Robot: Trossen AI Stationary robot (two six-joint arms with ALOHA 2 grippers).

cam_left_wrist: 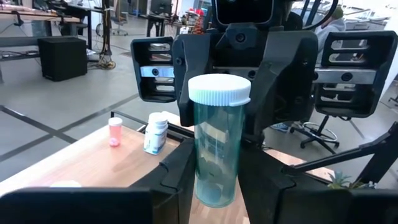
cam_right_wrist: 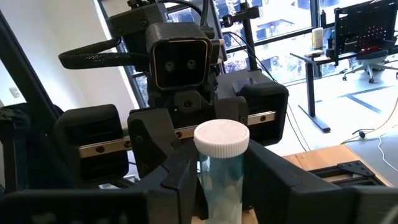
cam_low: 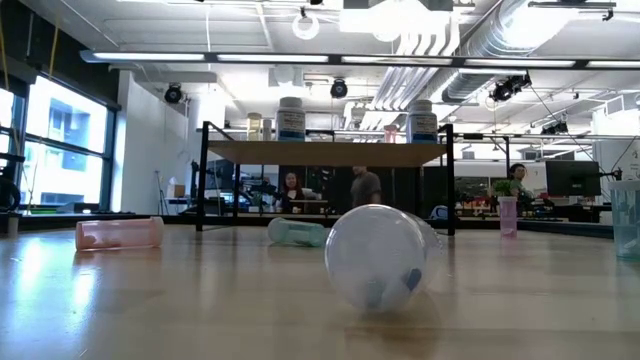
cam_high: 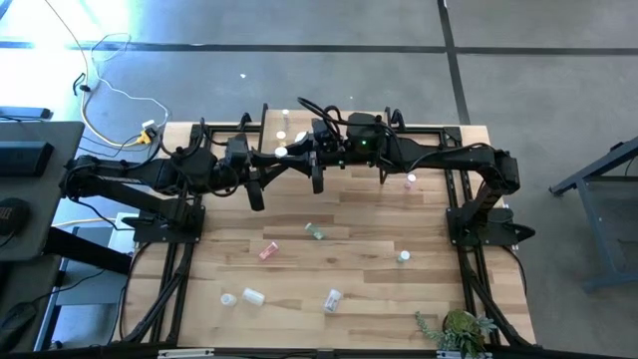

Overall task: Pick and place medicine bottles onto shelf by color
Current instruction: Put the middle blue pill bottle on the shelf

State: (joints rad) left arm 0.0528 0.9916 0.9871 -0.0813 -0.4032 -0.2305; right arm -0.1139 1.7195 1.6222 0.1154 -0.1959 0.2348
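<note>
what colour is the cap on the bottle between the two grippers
White, on a teal-green see-through bottle; left wrist view shows it best.

Teal bottle (cam_left_wrist: 216, 149): base visible between pincer fingers (cam_left_wrist: 180, 171). Shelf (cam_high: 299, 125): largely covered by both arms overhead; its bottles too small to identify.

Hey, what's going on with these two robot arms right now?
The two arms meet above the far side of the table, passing a clear teal plastic bottle with a white cap between them. The left gripper and the right gripper both have their fingers around it, mid-handover. Several white-capped bottles already stand on the small light-wood shelf, while others, like a pink bottle, lie scattered on the table.
</note>
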